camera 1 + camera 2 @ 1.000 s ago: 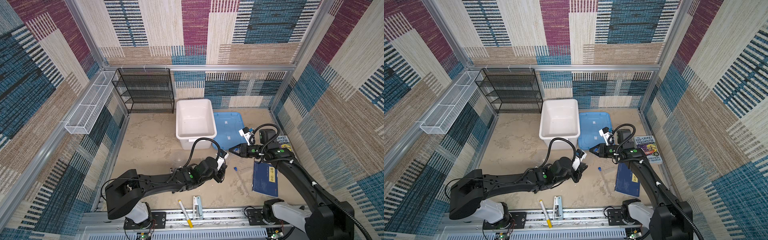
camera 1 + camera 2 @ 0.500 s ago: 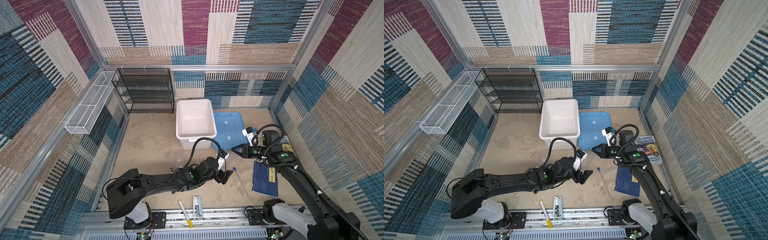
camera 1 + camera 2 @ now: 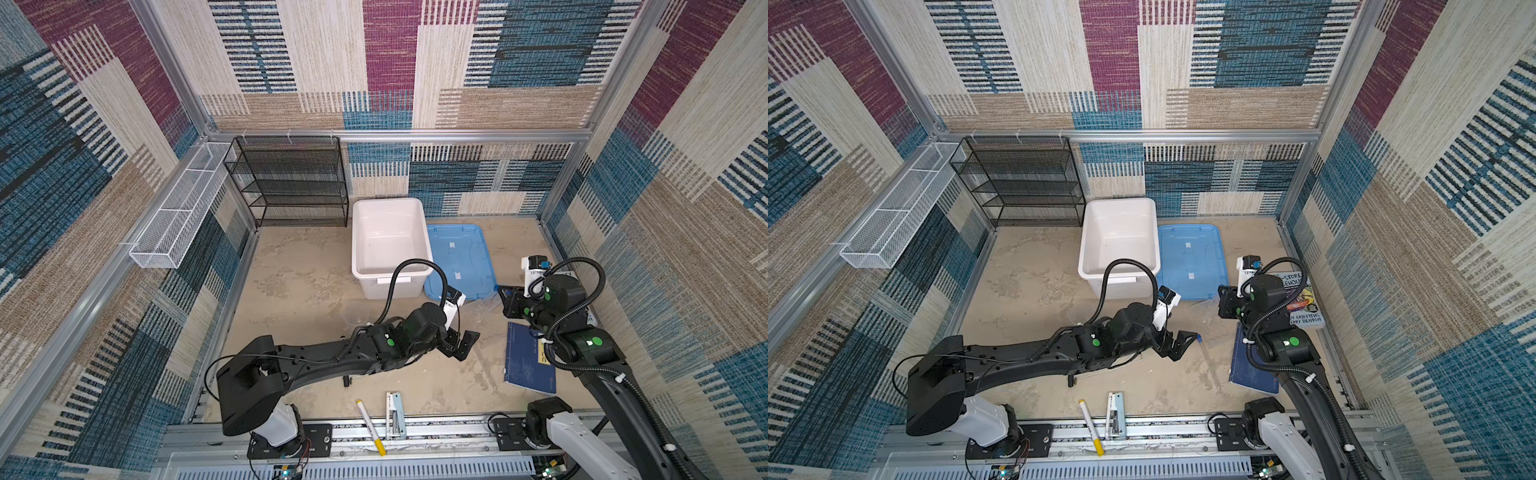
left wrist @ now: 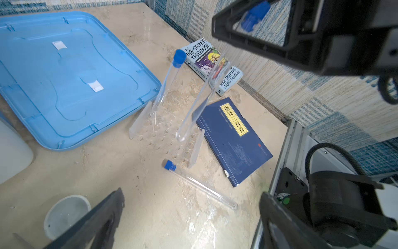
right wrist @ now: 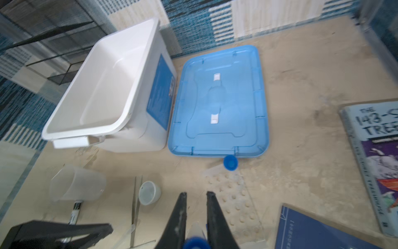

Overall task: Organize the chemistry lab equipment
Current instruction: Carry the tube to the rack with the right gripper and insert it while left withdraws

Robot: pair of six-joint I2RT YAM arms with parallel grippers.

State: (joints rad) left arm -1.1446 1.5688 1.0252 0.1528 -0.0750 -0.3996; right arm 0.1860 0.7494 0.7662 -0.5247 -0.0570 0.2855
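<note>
Test tubes [image 4: 168,86], three: one stands in the lone rack [image 4: 159,138], one lies beside it, one clamped in the right gripper [image 5: 195,195]; left gripper [image 3: 461,338] gapes wide.

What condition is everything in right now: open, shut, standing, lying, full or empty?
left gripper: open, empty.
right gripper: shut on a test tube, capped, tilted over the tube rack.
second test tube: capped, leaning in the rack.
third test tube: capped, lying on the table.
white bin: open, empty.
blue lid: off, flat beside the bin.
beaker: upright, empty.
white dish: upright, empty.
blue book: closed.
illustrated book: closed.
</note>
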